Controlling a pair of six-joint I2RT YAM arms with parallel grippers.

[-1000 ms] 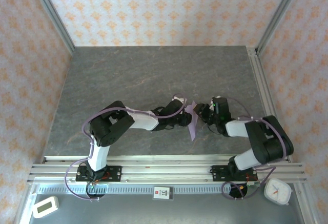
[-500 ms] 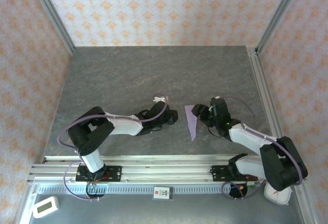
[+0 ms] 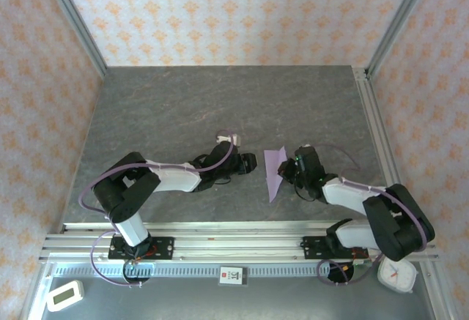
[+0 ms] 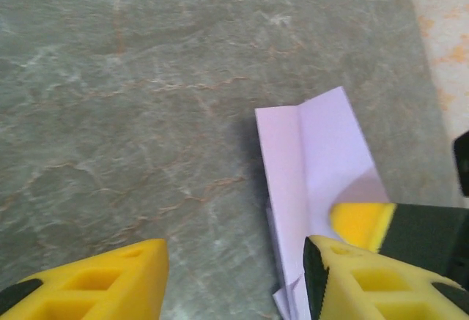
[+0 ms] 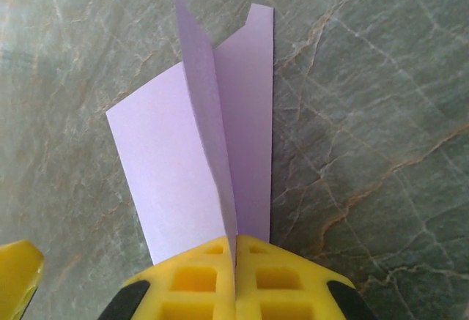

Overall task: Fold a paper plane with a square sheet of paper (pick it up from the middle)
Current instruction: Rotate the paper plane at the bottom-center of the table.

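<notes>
The square sheet of paper is folded into a pale lilac paper plane (image 3: pixel 272 172) in the middle of the table, its point toward the near edge. My right gripper (image 3: pixel 288 170) holds it from the right. In the right wrist view, the right gripper (image 5: pixel 236 261) is shut on the upright centre fold of the plane (image 5: pixel 190 166), and the wings spread to both sides. My left gripper (image 3: pixel 250 163) is just left of the plane. In the left wrist view, the left gripper (image 4: pixel 234 283) stands open, and the plane (image 4: pixel 315 151) lies by its right finger (image 4: pixel 366 283).
The table is grey marbled stone (image 3: pixel 220 108) with patterned walls around it. Metal rails (image 3: pixel 234 236) run along the near edge. A small white timer (image 3: pixel 64 295) and a white clock (image 3: pixel 396 273) sit beyond the rails. One right fingertip (image 4: pixel 359 221) rests on the plane.
My right gripper opened, then shut on the plane's centre fold. The left gripper opened wider and drew back to the left. The plane shifted slightly left.
</notes>
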